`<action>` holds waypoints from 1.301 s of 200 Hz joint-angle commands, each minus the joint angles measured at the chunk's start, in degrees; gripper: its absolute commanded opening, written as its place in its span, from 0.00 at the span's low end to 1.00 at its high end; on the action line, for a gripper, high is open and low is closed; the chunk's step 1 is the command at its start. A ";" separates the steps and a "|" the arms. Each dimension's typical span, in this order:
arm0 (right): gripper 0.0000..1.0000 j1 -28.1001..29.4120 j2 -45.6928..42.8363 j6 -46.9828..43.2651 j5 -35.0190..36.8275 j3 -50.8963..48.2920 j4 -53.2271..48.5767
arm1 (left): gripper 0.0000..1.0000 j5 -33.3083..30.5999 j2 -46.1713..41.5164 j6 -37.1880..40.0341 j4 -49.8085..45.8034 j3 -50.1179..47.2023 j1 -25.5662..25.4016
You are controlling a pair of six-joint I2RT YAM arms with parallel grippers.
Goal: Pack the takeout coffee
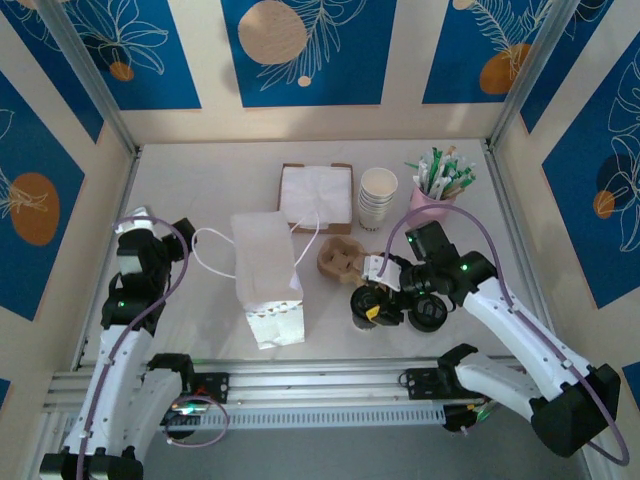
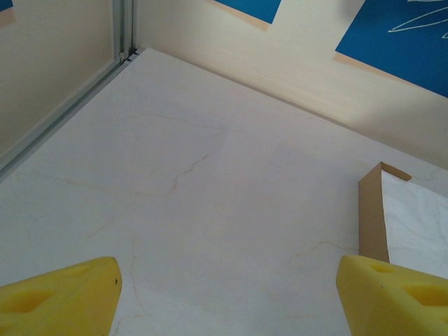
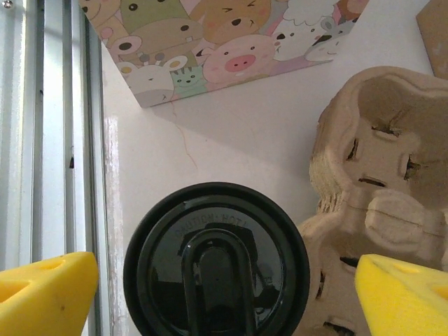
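Flanking takeout coffee (image 3: 217, 262), R claw (image 3: 225, 290) open

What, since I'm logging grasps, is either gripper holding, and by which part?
Nothing. Right gripper open around the takeout coffee, not touching; left gripper open over the table.

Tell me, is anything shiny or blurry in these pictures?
Right wrist view: the takeout coffee has a glossy lid mirroring things, a bright glare streak runs down the table beside the rail, and the right fingertips look soft. Left wrist view: even light, left fingertips a bit blurry, table cracks sharp. Top view: evenly lit, no strong glare.
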 commanded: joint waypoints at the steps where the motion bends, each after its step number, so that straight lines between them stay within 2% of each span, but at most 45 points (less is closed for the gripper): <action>1: 0.85 -0.56 1.05 -3.61 -2.31 -0.79 -1.42 | 0.81 -0.27 -0.55 0.57 0.95 -0.44 -0.14; 8: 0.81 -0.75 1.09 -3.71 -2.27 -1.05 -1.15 | 0.81 -0.27 -0.51 0.63 0.90 -0.45 -0.13; 32: 0.81 -0.85 1.78 -3.63 -1.80 -1.69 -0.12 | 0.81 -0.18 -0.46 0.58 0.94 -0.44 -0.13; 50: 0.84 -0.72 2.87 -3.87 -0.72 -1.50 -0.60 | 0.81 -0.18 -0.46 0.61 0.96 -0.37 -0.13; 134: 0.88 0.82 4.73 -5.21 0.73 -2.21 -0.93 | 0.81 -0.18 -0.46 0.74 0.88 -0.37 -0.13; 230: 0.86 2.05 7.00 -5.32 2.29 -2.17 -0.66 | 0.80 -0.22 -0.38 0.74 0.79 -0.20 -0.13; 260: 0.80 2.14 7.20 -5.45 2.90 -2.24 -0.75 | 0.80 -0.25 -0.46 0.74 0.75 -0.22 -0.13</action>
